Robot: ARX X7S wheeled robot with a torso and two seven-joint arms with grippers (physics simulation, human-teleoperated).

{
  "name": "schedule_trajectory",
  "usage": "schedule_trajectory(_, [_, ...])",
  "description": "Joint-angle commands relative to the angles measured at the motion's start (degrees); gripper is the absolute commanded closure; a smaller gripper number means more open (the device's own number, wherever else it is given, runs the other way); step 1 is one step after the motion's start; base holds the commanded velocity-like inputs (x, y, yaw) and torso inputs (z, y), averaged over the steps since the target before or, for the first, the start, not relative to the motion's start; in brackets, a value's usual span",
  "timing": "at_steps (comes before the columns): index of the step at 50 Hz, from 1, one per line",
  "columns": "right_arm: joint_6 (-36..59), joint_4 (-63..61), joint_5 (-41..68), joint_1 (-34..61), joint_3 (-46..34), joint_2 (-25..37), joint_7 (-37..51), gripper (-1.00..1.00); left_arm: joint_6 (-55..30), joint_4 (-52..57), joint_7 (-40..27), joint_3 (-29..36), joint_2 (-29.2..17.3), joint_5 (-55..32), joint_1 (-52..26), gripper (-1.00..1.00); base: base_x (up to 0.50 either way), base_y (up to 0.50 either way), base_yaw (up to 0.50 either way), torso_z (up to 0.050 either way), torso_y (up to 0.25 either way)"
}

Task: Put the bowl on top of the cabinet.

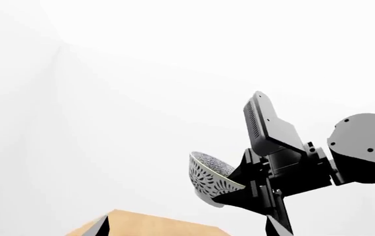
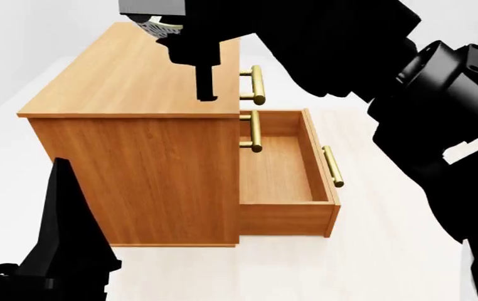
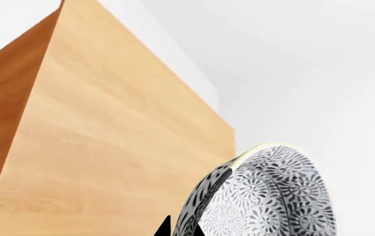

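Observation:
The bowl, white with dense blue-grey patterning, hangs tilted on its side in the air. My right gripper is shut on its rim, one black fingertip on each side of the wall. In the head view only a sliver of the bowl shows under the right arm, above the far end of the cabinet's flat top. The left wrist view shows the bowl from the side, held well above a corner of the cabinet top. My left gripper is open and holds nothing, raised in front of the cabinet.
The cabinet's lower drawer stands pulled out, with gold bar handles on the front. The right arm fills the upper right of the head view. White walls and a pale floor surround the cabinet.

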Motion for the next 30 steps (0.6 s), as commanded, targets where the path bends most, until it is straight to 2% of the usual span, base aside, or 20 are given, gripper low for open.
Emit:
schedule_trajectory(1, [-4.2, 5.0, -0.8, -1.8, -0.2, -2.9, 1.0, 1.00, 0.2, 0.1, -0.2, 0.1, -0.3, 0.1, 0.1, -1.00, 0.00, 0.00, 0.00, 0.000, 0.000])
schedule_trajectory(10, [-7.0, 8.4, -0.1, -3.9, -1.6, -5.5, 2.5, 1.00, -0.1, 0.7, -0.7, 0.1, -0.5, -0.1, 0.0, -1.00, 0.00, 0.00, 0.00, 0.000, 0.000])
schedule_trajectory(20, [-12.0, 11.0, 12.8, -1.7, -15.5, -5.7, 10.1, 1.00, 0.3, 0.3, -0.6, 0.3, -0.6, -0.2, -0.3, -1.00, 0.00, 0.00, 0.00, 0.000, 0.000])
schedule_trajectory(30, [-13.2, 13.0, 14.1, -2.2, -19.1, -5.7, 10.9, 1.00, 0.6, 0.1, -0.5, 0.4, -0.7, -0.3, -0.4, -1.00, 0.00, 0.00, 0.00, 0.000, 0.001])
